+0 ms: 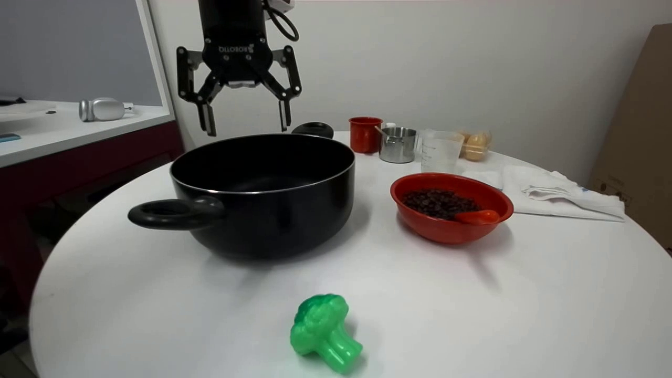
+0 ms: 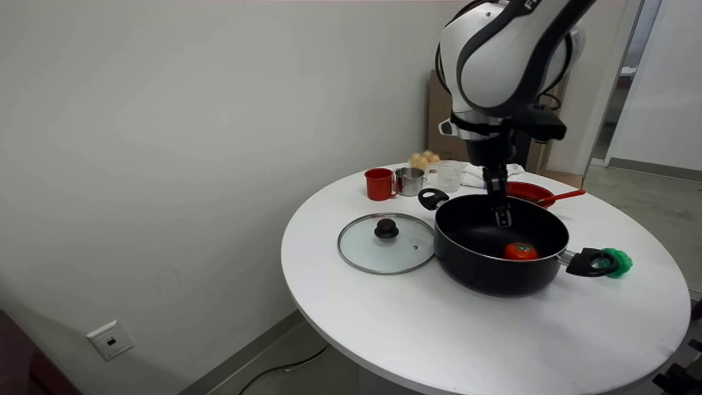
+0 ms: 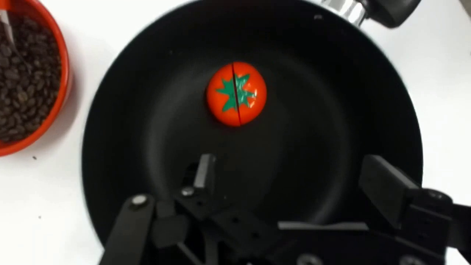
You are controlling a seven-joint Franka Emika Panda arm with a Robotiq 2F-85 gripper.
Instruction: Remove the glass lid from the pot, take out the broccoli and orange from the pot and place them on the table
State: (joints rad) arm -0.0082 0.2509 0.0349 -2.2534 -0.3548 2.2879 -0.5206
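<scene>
Wrist view: my gripper [image 3: 289, 160] has its jaws spread wide over the black pot [image 3: 294, 129], whose bottom bears the toy tomato [image 3: 237, 94]. Nearby, the red bowl [image 1: 422, 228] holds dark beans [image 1: 433, 202] and a red-handled utensil [image 1: 476, 217]. In an exterior view the glass lid [image 2: 384, 257] lies flat between the pot and the edge of the round table [image 2: 417, 340] by the wall [image 2: 219, 137]; the toy broccoli [image 1: 324, 328] lies toward the opposite edge. Along the wall edge stand a red mug [image 1: 363, 135] and steel cup [image 1: 398, 148], contents hidden from me
</scene>
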